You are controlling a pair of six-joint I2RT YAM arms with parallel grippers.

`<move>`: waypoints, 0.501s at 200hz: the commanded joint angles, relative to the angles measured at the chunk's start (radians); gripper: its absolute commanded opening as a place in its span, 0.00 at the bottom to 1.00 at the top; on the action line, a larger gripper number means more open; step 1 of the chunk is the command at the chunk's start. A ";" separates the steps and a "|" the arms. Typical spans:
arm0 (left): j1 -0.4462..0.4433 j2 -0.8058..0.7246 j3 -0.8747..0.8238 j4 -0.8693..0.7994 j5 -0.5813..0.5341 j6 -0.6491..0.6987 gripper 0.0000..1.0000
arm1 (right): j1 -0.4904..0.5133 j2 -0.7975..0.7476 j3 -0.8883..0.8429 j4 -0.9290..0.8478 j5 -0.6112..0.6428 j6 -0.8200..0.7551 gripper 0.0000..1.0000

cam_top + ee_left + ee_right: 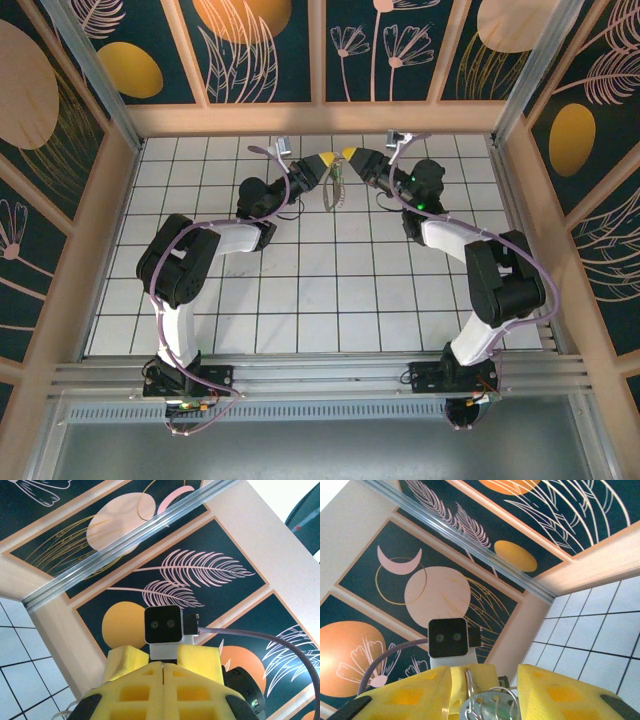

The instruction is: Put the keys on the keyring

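Both arms are raised over the far middle of the tiled floor with their yellow fingertips nearly meeting. The thin pale keyring (335, 188) hangs between and below the tips. My left gripper (326, 160) (163, 665) is shut, with a thin metal sliver of the keyring in the seam of its pads. My right gripper (349, 153) (485, 674) has its fingers apart. Between them lie wire coils of the keyring (470, 686) and the silver keys (492, 707), one round head with holes facing the camera. I see a green key.
The white tiled floor (330, 290) lies below the arms. Painted wall panels (265, 50) and wooden frame posts close in the back and sides. Purple cables (285, 180) run along both arms near the wrists.
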State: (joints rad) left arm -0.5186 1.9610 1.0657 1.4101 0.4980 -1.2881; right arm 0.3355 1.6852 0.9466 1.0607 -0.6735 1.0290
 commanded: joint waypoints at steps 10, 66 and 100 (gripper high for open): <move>-0.009 -0.007 -0.004 0.070 -0.004 -0.002 0.00 | 0.017 0.027 0.042 0.062 -0.006 0.009 0.37; -0.009 -0.006 0.000 0.064 0.000 0.003 0.00 | 0.026 0.036 0.047 0.062 -0.014 0.005 0.25; -0.009 -0.004 0.003 0.065 0.006 0.003 0.00 | 0.029 0.043 0.060 0.059 -0.028 0.000 0.22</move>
State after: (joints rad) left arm -0.5201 1.9610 1.0657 1.4097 0.4961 -1.2881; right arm 0.3553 1.7100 0.9638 1.0740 -0.6811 1.0313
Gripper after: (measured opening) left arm 0.050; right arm 0.217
